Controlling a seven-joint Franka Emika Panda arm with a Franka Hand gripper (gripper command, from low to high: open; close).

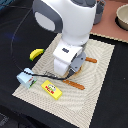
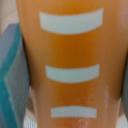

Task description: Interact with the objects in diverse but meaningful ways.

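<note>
Filling wrist view: bread loaf [image 2: 70, 65] between end effector fingers [image 2: 10, 75] | grip: cannot tell | banana [image 1: 36, 53], yellow box [image 1: 51, 89] on mat [image 1: 100, 85]

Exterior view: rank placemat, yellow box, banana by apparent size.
1. Placemat, by far the largest.
2. Yellow box with the red label.
3. Banana.
The box and banana look close in size, and the box may sit nearer the camera, so that order is unsure.

black tabletop [image 1: 107, 95] | beige striped mat [image 1: 95, 85] | pinkish surface [image 1: 111, 27]
</note>
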